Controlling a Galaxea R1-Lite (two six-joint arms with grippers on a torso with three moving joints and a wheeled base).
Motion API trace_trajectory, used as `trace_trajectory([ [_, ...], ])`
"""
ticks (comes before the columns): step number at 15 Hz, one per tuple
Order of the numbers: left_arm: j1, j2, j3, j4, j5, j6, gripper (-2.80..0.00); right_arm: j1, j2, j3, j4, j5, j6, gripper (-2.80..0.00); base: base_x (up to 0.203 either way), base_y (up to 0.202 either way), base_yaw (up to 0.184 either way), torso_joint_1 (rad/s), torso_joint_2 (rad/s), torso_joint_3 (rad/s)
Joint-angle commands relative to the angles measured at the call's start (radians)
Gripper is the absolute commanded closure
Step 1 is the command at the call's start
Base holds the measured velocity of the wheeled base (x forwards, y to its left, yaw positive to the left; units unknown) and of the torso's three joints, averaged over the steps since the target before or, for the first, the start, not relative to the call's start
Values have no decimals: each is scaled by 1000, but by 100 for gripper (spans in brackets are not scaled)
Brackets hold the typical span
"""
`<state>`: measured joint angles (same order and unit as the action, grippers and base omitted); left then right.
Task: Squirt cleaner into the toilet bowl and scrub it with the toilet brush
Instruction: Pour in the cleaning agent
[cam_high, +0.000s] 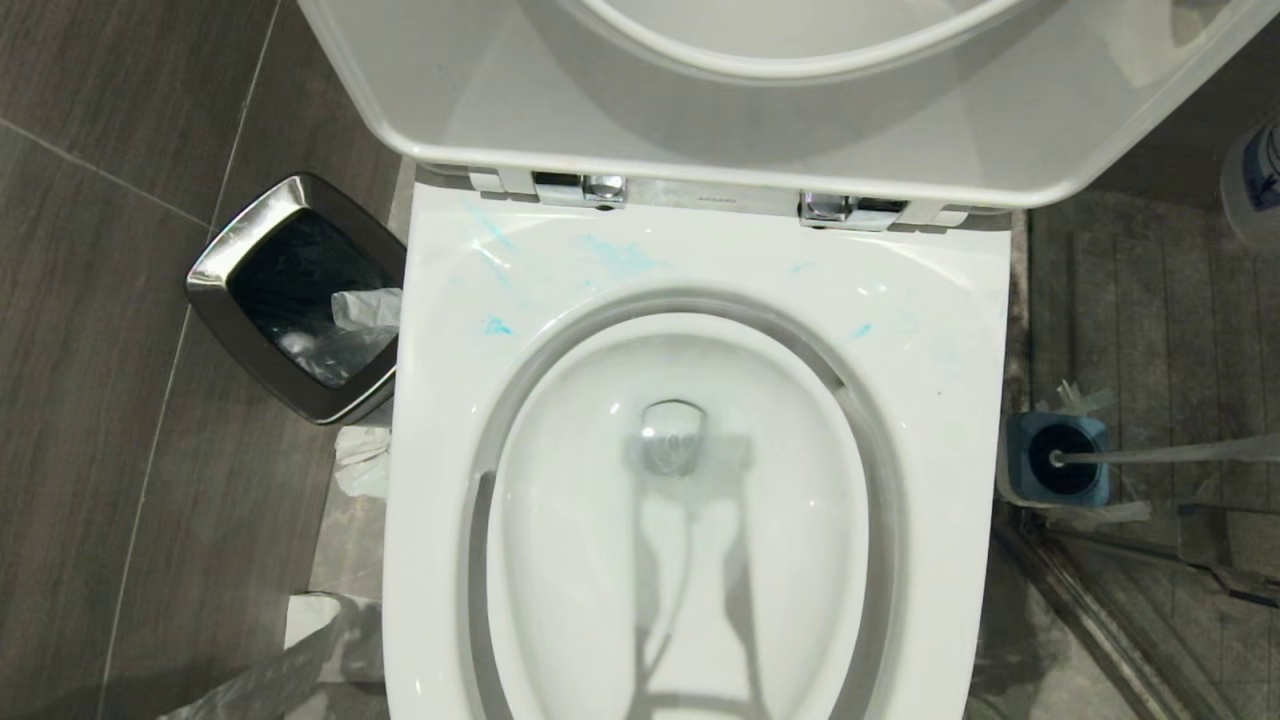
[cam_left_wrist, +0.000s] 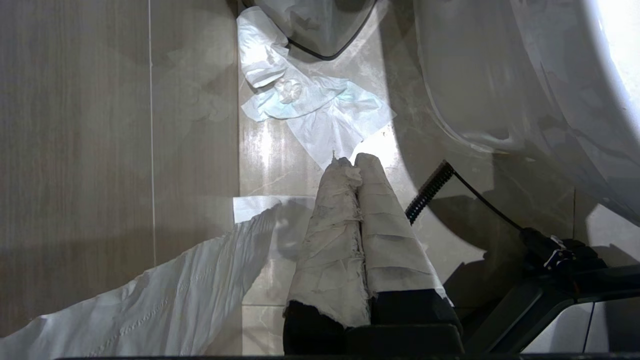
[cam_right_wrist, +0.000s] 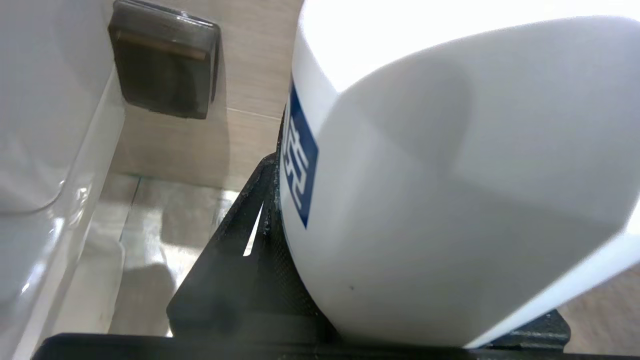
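The toilet bowl (cam_high: 930, 300) stands open with seat and lid raised, and turquoise smears lie on its back rim. The toilet brush (cam_high: 1170, 452) rests in its blue holder (cam_high: 1020, 440) on the floor right of the bowl. My right gripper (cam_right_wrist: 400, 210) is shut on the cleaner (cam_right_wrist: 450, 175), whose whitish body with a blue label fills the right wrist view; its cap is hidden. That bottle's edge (cam_high: 1255, 180) shows at the head view's far right. My left gripper (cam_left_wrist: 350, 162), fingers wrapped in white cloth, hangs shut and empty above the floor beside the toilet base.
A steel-rimmed waste bin (cam_high: 300, 295) with crumpled paper stands left of the toilet. Loose tissue (cam_left_wrist: 310, 105) and a paper strip (cam_left_wrist: 150, 305) lie on the floor tiles below my left gripper. A dark squarish block (cam_right_wrist: 165, 65) sits beyond the toilet's side (cam_right_wrist: 40, 150).
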<state>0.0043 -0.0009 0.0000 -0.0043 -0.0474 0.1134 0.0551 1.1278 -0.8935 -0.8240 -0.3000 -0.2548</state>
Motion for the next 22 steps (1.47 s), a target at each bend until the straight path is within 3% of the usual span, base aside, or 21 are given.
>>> trace_trajectory([
  [1, 0, 1, 8, 1, -2, 3, 0, -1, -76, -19, 44, -2, -3, 0, 0, 0, 0, 0, 0, 0],
  [8, 0, 1, 6, 0, 12, 0, 0, -1, -210, 8, 172, -2, -3, 0, 0, 0, 0, 1, 1, 77],
  [22, 0, 1, 6, 3, 17, -35, 0, 0, -252, 68, 180, -1, -26, 0, 0, 0, 0, 1, 2, 199],
])
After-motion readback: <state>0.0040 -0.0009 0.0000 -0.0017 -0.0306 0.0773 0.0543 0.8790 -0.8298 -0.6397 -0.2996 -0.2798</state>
